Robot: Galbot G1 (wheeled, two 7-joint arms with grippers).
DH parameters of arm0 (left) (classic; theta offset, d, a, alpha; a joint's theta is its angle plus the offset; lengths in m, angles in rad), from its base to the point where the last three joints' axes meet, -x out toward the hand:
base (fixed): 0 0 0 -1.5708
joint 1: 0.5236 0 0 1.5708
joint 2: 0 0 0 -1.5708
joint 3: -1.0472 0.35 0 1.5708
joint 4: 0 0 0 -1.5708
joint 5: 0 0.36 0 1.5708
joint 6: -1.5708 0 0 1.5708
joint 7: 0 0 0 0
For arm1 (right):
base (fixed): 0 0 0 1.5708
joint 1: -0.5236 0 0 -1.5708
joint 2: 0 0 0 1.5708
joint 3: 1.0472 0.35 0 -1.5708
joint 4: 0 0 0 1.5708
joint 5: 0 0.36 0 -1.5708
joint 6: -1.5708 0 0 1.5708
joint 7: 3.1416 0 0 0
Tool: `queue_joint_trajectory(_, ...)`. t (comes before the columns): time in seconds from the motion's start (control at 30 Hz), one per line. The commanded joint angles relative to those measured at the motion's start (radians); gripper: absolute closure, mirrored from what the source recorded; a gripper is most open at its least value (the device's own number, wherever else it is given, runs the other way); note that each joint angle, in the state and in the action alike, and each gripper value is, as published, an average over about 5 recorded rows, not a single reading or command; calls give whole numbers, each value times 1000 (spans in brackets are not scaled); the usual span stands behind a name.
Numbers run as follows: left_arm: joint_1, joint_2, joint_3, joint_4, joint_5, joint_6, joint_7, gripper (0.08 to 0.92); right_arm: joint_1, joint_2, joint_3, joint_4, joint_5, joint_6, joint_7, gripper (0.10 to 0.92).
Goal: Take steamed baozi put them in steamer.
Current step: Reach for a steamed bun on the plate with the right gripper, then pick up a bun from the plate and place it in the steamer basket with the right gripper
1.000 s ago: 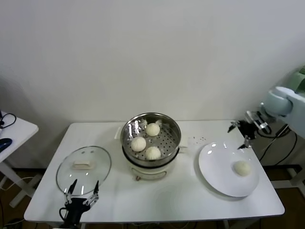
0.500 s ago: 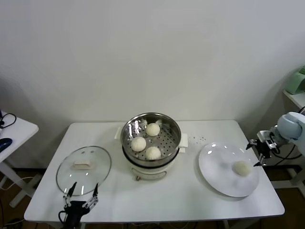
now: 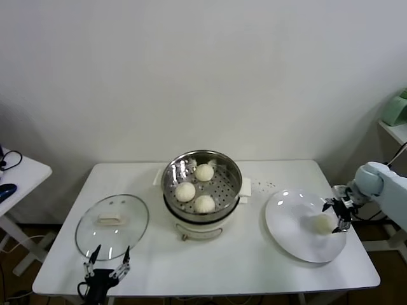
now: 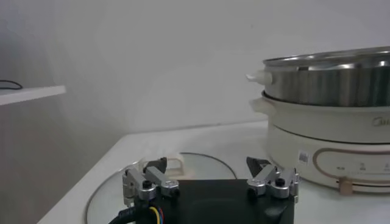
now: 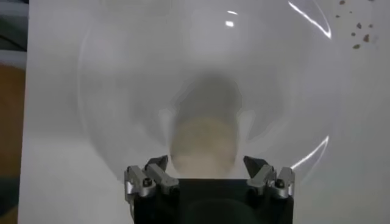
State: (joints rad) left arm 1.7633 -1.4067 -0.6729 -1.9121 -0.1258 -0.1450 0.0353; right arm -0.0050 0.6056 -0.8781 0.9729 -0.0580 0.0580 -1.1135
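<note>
Right gripper down over the white plate at the right side of the tabletop, jaws spread wide and released, nothing grasped. One steamed bao on the plate, toward its right part, just beside the gripper's tips. In the right wrist view, right gripper straddling that bao: one fingertip to each side, bun between them and close in front; contact not clear. Plate rim curving round the bun; dark specks on the tabletop beyond the plate.

Steamer at the middle of the tabletop, shiny steel pot on a white base, uncovered. Three baozi on the perforated tray inside: one toward the back, one toward the robot's left, one nearest the front. All three apart from one another, or nearly so.

Glass lid flat on the tabletop to the left of the steamer, well apart from the plate, pale knob at its centre.

Left gripper parked low at the front left edge of the tabletop, just before the lid, jaws apart and empty. In the left wrist view, left gripper with both fingertips spread, lid lying just beyond them, steamer standing further off to one side, its steel wall above the white base.

Second small white table off to the far left, dark cable on it.
</note>
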Motion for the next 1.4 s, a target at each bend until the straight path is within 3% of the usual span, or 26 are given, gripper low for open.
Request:
queue_joint_trajectory(0.03, -6, 0, 0, 6, 2, 3, 0, 177, -25, 60, -10, -49, -4, -3, 1, 203)
queue_joint_trajectory(0.4, -17, 3, 1, 10, 2, 11, 0, 177, -8, 66, -29, -57, 14, -8, -2, 213)
queue_joint_trajectory(0.63, -16, 3, 1, 12, 1, 9, 0, 177, 14, 57, -46, -55, 32, -11, -1, 315)
queue_joint_trajectory(0.9, -14, 3, 2, 9, 1, 7, 0, 177, 94, 58, -101, -43, 115, -32, 5, 357)
queue_joint_trajectory(1.1, -14, 2, 4, -1, 4, 10, 3, 177, 348, 96, -311, -40, 349, -88, 1, 367)
queue_joint_trajectory(1.4, -5, -3, 13, -32, 5, 31, 0, 177, 767, 339, -708, -119, 893, -157, 1, 364)
